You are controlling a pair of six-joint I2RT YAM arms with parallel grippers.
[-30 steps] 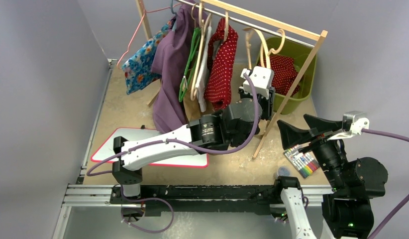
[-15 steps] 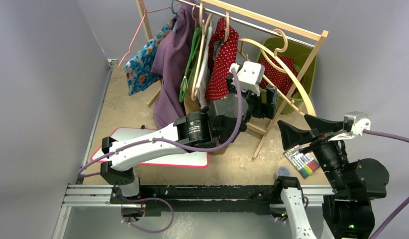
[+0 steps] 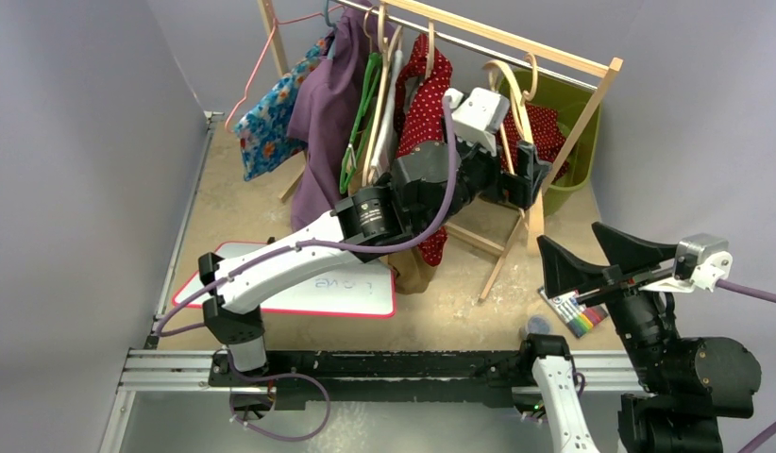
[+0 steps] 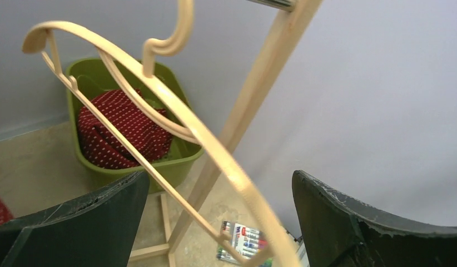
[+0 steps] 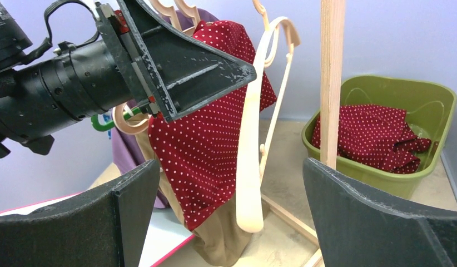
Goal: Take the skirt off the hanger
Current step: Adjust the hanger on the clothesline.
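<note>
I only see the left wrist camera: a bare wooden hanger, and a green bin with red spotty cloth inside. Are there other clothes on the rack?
Observer: Yes. A second red dotted garment hangs on the rail, left of the bare hanger.
Kid: What else is hanging?
Observer: Further left there is a purple garment, then a blue flowered garment.
Kid: Where's my other hand?
Observer: The right gripper is open and empty, high above the table.
</note>
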